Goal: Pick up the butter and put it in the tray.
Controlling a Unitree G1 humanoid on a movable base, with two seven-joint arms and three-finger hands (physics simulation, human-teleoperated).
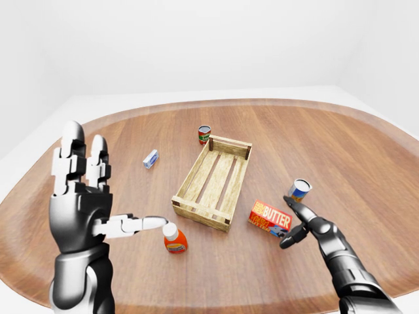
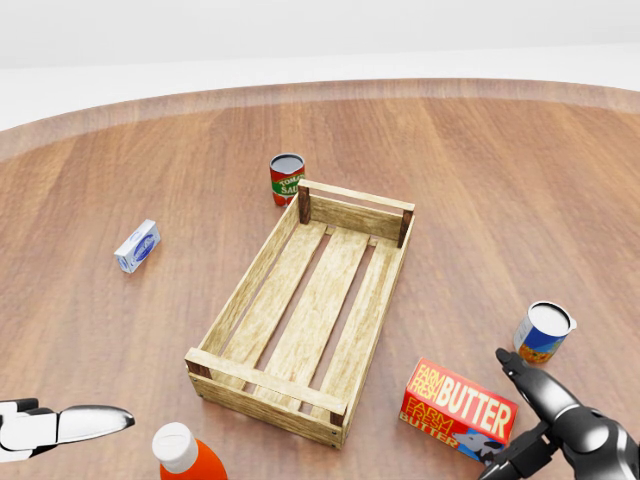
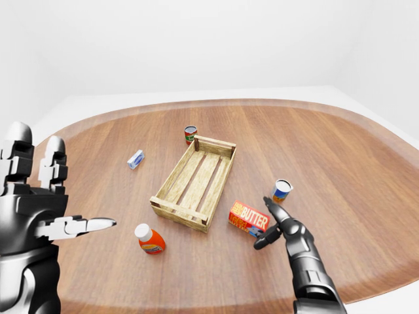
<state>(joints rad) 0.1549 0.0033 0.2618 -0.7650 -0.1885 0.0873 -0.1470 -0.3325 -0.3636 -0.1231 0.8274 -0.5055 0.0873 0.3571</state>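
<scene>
The red butter box (image 2: 458, 407) lies flat on the wooden table, just right of the near corner of the slatted wooden tray (image 2: 310, 305). My right hand (image 2: 515, 415) is open at the box's right end, one finger stretched above it and a thumb below, not closed round it. In the left-eye view the same hand (image 1: 294, 225) sits right beside the butter (image 1: 269, 218). My left hand (image 1: 85, 196) is raised and open at the left, fingers spread, holding nothing; only part of it shows in the head view.
A blue-and-white can (image 2: 543, 332) stands just above-right of my right hand. An orange bottle with a white cap (image 2: 185, 455) lies left of the tray's near end. A red can (image 2: 286, 180) stands beside the tray's far corner, and a small blue-white carton (image 2: 137, 246) lies further left.
</scene>
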